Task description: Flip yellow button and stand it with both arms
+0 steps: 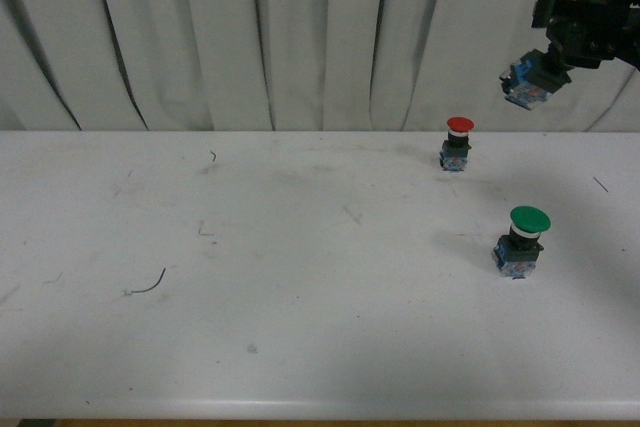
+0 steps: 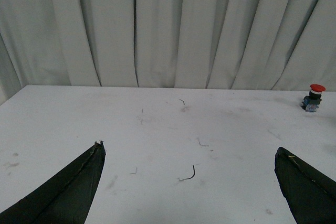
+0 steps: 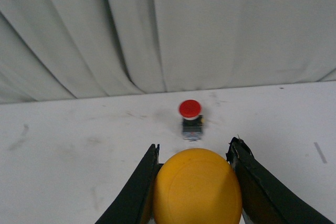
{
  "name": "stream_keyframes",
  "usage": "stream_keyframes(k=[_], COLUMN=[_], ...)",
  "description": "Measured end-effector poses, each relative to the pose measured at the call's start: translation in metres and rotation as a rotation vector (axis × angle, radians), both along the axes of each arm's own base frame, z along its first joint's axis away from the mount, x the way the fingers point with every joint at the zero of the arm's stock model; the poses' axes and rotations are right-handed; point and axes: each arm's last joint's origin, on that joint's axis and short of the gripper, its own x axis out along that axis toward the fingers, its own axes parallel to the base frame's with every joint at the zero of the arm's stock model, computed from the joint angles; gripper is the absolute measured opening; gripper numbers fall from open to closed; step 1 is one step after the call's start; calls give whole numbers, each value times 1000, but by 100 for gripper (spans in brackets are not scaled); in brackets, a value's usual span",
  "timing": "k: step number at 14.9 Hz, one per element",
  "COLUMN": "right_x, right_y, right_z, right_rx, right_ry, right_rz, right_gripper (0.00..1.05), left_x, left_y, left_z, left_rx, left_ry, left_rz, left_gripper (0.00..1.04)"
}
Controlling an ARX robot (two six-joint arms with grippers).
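Tilting base-downward, yellow button (image 1: 527,84) aloft

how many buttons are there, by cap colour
red button: 1
green button: 1
yellow button: 1, held off the table in the right gripper
total: 3
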Motion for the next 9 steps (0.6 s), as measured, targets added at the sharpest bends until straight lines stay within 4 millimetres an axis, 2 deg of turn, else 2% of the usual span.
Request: stream_keyframes(k=[3, 5, 7, 8, 9], right_x=[26, 48, 67, 81, 85], right_y=[-14, -16, -11, 6, 10], right_z=[-23, -33, -33, -49, -56], right_rx=[-161, -218, -251, -328, -355], right_ry=[111, 167, 183, 236, 251], right_rz=[-50, -61, -37, 63, 83], right_gripper=[36, 36, 36, 36, 36], left_x=[0, 0, 0, 0, 0], left_y=[0, 0, 0, 0, 0], left_z=[0, 0, 0, 0, 0], left_rx=[0, 0, 0, 0, 0], left_ry=[0, 0, 0, 0, 0], left_rz=[0, 0, 0, 0, 0], left_gripper=[98, 98, 98, 98, 98])
